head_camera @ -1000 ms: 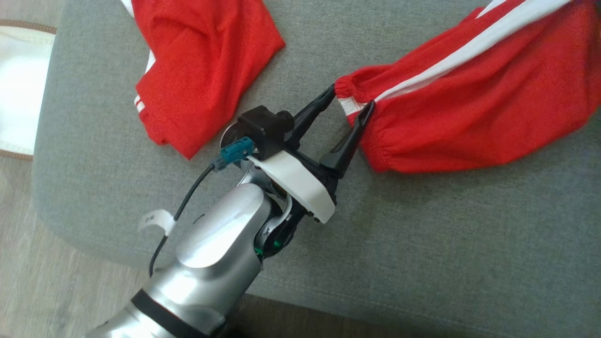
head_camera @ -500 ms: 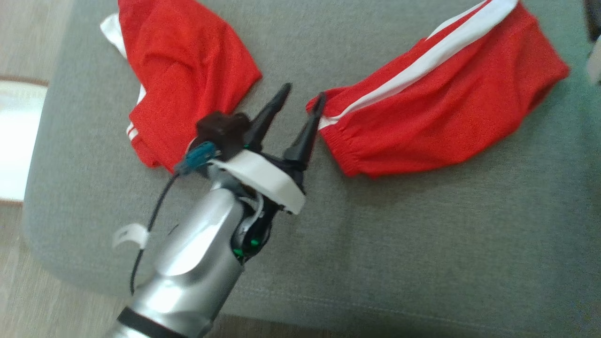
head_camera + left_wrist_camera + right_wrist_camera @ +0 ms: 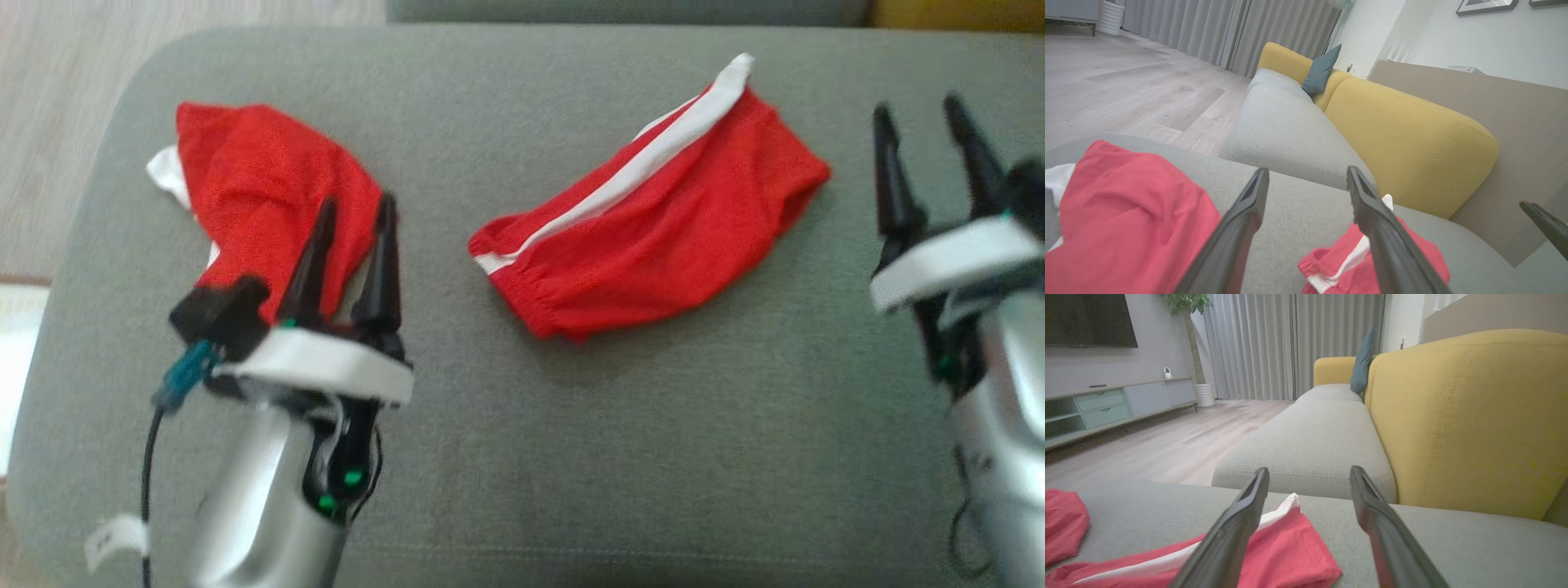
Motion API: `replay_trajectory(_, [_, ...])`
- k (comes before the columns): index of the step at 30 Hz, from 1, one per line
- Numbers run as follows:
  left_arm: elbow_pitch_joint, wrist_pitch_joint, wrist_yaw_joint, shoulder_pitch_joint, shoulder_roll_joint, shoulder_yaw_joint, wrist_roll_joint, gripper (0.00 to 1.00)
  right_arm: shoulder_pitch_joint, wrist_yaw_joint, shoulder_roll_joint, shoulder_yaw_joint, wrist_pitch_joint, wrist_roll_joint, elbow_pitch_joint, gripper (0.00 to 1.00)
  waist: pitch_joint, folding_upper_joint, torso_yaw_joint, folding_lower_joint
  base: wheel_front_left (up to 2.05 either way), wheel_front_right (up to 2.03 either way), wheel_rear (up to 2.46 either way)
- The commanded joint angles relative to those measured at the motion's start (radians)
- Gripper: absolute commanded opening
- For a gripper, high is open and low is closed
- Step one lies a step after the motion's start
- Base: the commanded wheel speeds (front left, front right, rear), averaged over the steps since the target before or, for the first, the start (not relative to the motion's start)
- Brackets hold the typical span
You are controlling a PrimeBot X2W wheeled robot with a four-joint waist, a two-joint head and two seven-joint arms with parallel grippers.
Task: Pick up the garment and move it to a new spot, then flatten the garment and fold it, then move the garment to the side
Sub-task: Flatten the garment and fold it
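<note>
Garment (image 3: 653,220) lies in full view, left pincer (image 3: 357,202) partly covering another red cloth (image 3: 253,171)

The shorts (image 3: 653,237) are red with a white side stripe; the cloth (image 3: 261,188) at ten o'clock is red and white; the sofa cushion (image 3: 571,457) is grey.

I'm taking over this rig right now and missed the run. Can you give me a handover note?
Both open and empty: left end effector near the crumpled red garment at the left; right end effector to the right of the striped garment, apart from it.
The striped garment lies in the middle of the grey cushion, seemingly loose and not yet folded.
Done, apparently: placing.
Left: probably flattening, folding and moving it to the side. The crumpled one looks unfolded.
</note>
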Motion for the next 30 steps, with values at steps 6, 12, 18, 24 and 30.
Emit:
replay_trajectory(6, [-0.103, -0.009, -0.007, 0.107, 0.006, 0.081, 0.033, 1.0, 0.222, 0.004, 0.151, -0.104, -0.012, -0.092, -0.177, 1.0, -0.07, -0.0001, -0.058, 0.0001, 0.0, 0.0, 0.0])
replay_trajectory(12, [-0.137, -0.009, -0.002, 0.17, 0.006, 0.076, 0.023, 1.0, 0.34, 0.004, 0.228, -0.157, 0.017, -0.133, -0.261, 1.0, -0.07, -0.0001, -0.067, 0.0001, 0.0, 0.0, 0.0])
replay_trajectory(18, [-0.142, -0.009, -0.004, 0.167, 0.006, 0.066, 0.035, 1.0, 0.354, 0.004, 0.246, -0.195, 0.041, -0.133, -0.29, 1.0, -0.049, -0.0001, -0.057, 0.0001, 0.0, 0.0, 0.0])
replay_trajectory(24, [-0.154, -0.009, -0.009, 0.129, 0.006, 0.04, 0.026, 1.0, 0.303, 0.004, 0.252, -0.249, 0.109, -0.07, -0.301, 1.0, 0.028, -0.0001, -0.01, 0.0001, 0.0, 0.0, 0.0])
replay_trajectory(30, [-0.179, -0.009, -0.007, 0.082, 0.006, 0.018, 0.02, 1.0, 0.183, 0.004, 0.253, -0.3, 0.182, 0.048, -0.266, 1.0, 0.136, -0.0001, 0.048, 0.0001, 0.0, 0.0, 0.0])
